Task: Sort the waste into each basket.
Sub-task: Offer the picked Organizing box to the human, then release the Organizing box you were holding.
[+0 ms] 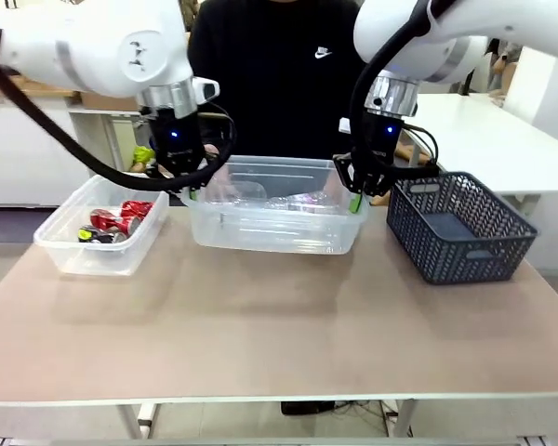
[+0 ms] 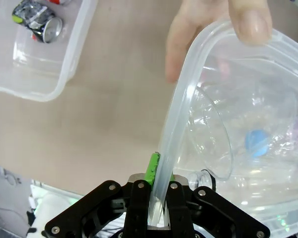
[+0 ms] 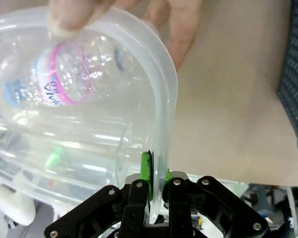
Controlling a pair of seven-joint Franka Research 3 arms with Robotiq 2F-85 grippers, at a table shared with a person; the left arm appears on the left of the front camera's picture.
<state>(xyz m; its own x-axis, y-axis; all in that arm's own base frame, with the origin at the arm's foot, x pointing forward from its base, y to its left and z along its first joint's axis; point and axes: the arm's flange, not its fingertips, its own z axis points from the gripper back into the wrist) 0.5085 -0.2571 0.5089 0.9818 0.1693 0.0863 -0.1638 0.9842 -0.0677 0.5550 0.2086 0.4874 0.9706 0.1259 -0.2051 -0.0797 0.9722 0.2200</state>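
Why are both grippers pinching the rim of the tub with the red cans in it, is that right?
Not quite. Both grippers, left and right, do pinch a rim, but it belongs to the middle tub with the clear bottles, as both wrist views show. The cans lie in the other tub, which no gripper touches in the front view.

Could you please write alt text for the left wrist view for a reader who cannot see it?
The left gripper is shut on the rolled rim of a clear plastic rectangular tub holding clear empty plastic bottles, while a person's hand grips the rim's far end. Beyond, a second clear tub holds a crushed drink can.
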